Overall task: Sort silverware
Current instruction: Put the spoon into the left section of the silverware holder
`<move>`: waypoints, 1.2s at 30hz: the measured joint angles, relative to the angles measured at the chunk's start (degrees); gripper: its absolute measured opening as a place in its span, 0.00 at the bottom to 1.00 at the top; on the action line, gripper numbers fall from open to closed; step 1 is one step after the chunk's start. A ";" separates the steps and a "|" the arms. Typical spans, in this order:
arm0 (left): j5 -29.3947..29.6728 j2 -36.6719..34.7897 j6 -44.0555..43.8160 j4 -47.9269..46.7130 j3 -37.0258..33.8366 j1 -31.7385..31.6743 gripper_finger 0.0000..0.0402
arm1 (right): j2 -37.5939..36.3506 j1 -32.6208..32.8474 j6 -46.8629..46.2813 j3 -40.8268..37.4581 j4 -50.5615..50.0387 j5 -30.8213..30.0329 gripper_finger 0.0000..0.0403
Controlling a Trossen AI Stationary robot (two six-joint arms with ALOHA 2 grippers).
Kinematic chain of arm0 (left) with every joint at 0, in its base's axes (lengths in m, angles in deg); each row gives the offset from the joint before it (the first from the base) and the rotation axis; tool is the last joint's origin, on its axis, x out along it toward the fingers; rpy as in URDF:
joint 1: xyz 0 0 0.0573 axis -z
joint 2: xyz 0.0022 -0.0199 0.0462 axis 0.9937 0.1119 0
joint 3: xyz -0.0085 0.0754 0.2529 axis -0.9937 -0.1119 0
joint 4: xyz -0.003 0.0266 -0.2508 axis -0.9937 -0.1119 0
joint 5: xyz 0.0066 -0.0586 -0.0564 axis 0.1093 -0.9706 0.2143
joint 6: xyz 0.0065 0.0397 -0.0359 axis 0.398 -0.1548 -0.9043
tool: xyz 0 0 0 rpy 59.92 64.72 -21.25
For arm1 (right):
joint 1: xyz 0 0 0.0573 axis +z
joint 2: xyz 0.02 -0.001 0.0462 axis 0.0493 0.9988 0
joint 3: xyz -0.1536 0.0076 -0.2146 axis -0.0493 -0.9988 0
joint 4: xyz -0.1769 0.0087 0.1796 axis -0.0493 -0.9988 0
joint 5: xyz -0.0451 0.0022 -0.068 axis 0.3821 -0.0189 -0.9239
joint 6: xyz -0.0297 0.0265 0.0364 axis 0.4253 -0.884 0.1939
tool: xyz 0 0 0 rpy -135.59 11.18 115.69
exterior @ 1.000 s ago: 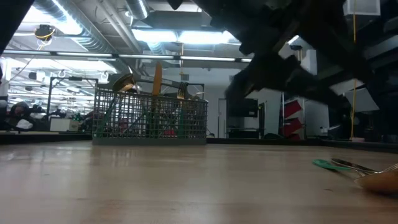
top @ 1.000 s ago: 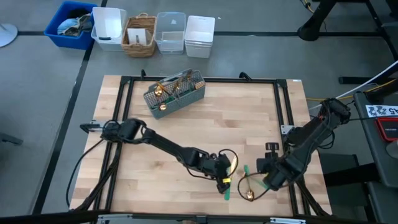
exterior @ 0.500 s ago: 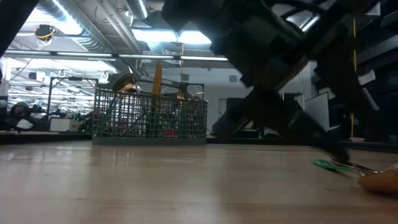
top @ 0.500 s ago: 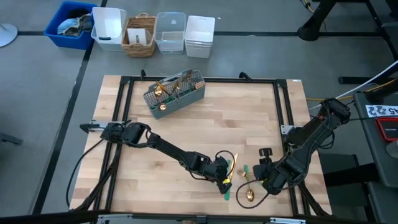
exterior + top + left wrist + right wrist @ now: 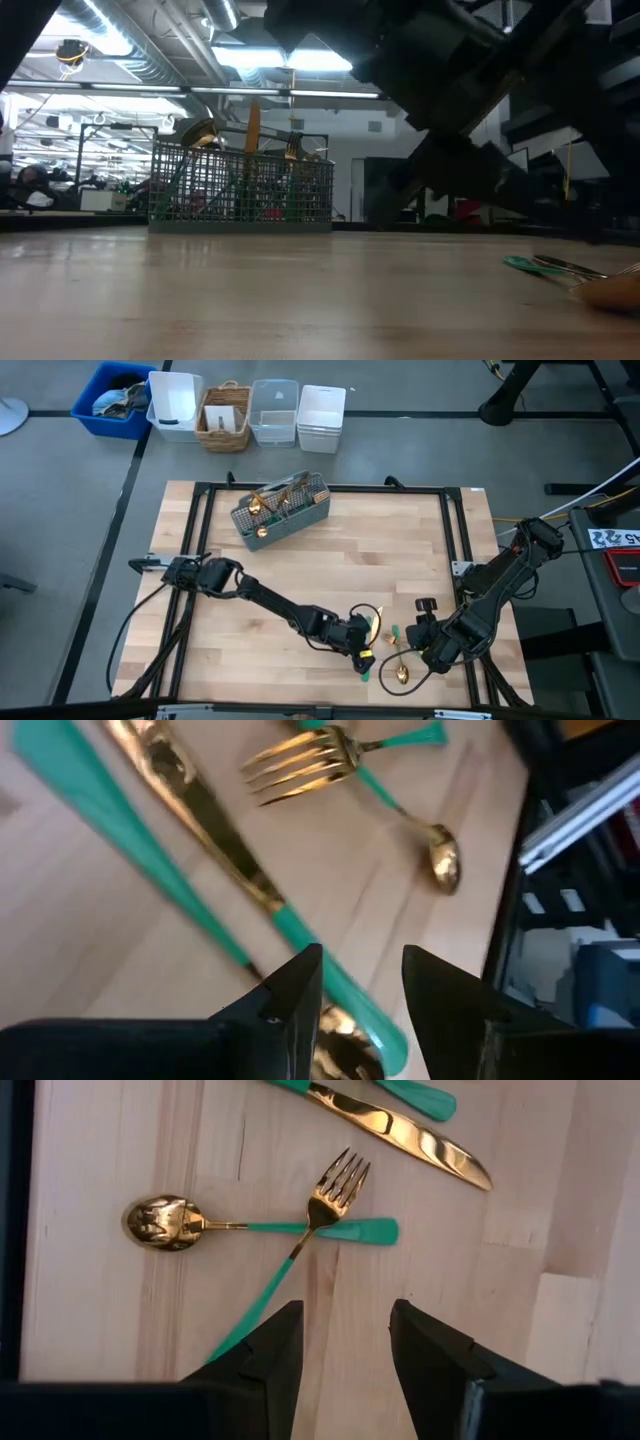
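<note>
Several pieces of silverware (image 5: 398,660) with gold heads and teal handles lie flat on the wooden table near its near right edge: a knife (image 5: 195,815), a fork (image 5: 335,1185) and a spoon (image 5: 160,1220), the fork's handle crossing the spoon's. My left gripper (image 5: 360,960) hangs low over them, open, with the knife's teal handle (image 5: 340,985) showing between its fingers; I cannot tell whether they touch it. My right gripper (image 5: 345,1315) hovers open above the fork and spoon, to their right in the high view (image 5: 425,643). A grey mesh caddy (image 5: 282,510) holding more pieces stands at the far left.
Black frame rails (image 5: 455,550) run around the tabletop. Beyond the far edge stand a blue bin (image 5: 112,395), a wicker basket (image 5: 225,415) and white and clear tubs (image 5: 320,415). Bare wood (image 5: 370,560) lies between the caddy and the loose pieces.
My left gripper has sunk toward the loose silverware near the table's near edge and has rolled about its own axis, staying open. My right gripper has tipped a little above the fork and spoon. The silverware has not moved.
</note>
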 joint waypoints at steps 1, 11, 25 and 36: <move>0.00 0.14 0.11 0.46 0.01 0.01 0.33 | 0.00 0.00 0.00 0.00 0.00 0.00 0.37; -0.07 2.02 -1.59 1.12 -0.01 -0.03 0.33 | 0.00 0.00 0.00 0.00 0.06 -0.06 0.37; -6.17 1.33 -1.55 -3.65 0.12 -0.14 0.33 | 0.00 0.00 0.00 0.00 0.11 -0.09 0.37; -7.00 -1.85 -1.14 -13.26 -0.08 -0.14 0.33 | 0.02 0.02 0.00 0.02 1.12 -0.08 0.37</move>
